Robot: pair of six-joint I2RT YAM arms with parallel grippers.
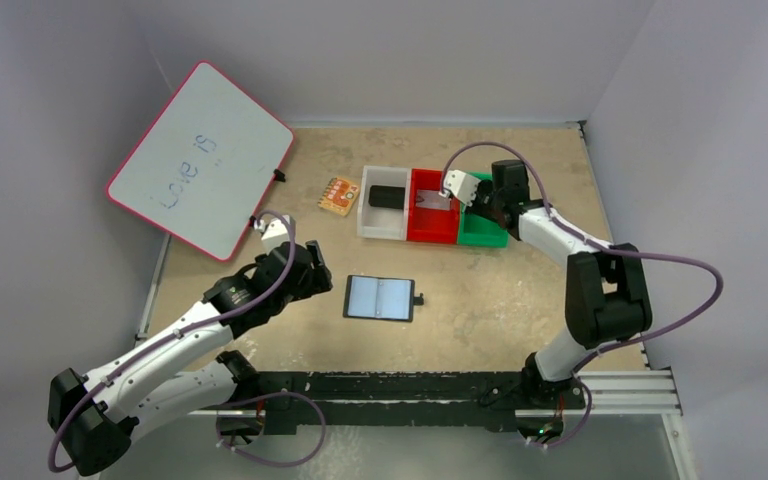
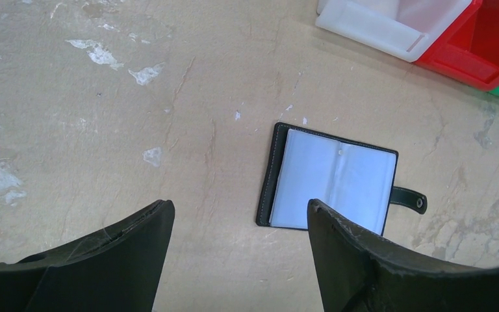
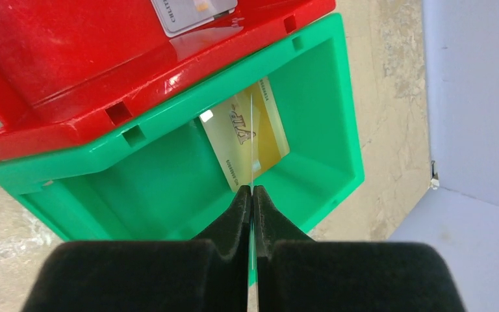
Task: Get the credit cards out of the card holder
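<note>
The card holder [image 1: 380, 298] [image 2: 334, 182] lies open on the table, pale blue-grey faces up and strap tab [image 2: 409, 200] to the right; no card shows in it. My left gripper [image 1: 315, 275] [image 2: 239, 205] hangs open just left of it, holding nothing. My right gripper [image 1: 470, 192] [image 3: 252, 188] is over the green bin [image 3: 318, 84], shut on a thin credit card [image 3: 251, 130] seen edge-on. A gold credit card [image 3: 269, 140] lies flat on the green bin's floor. A silver-grey credit card [image 3: 191, 13] [image 1: 436, 203] lies in the red bin [image 3: 71, 65].
White [image 1: 370, 228], red [image 1: 422, 235] and green [image 1: 485, 238] bins stand in a row at the back; a black block [image 1: 387, 196] is in the white one. An orange patterned piece [image 1: 338, 194] lies left of them. A whiteboard [image 1: 200, 160] leans at the far left.
</note>
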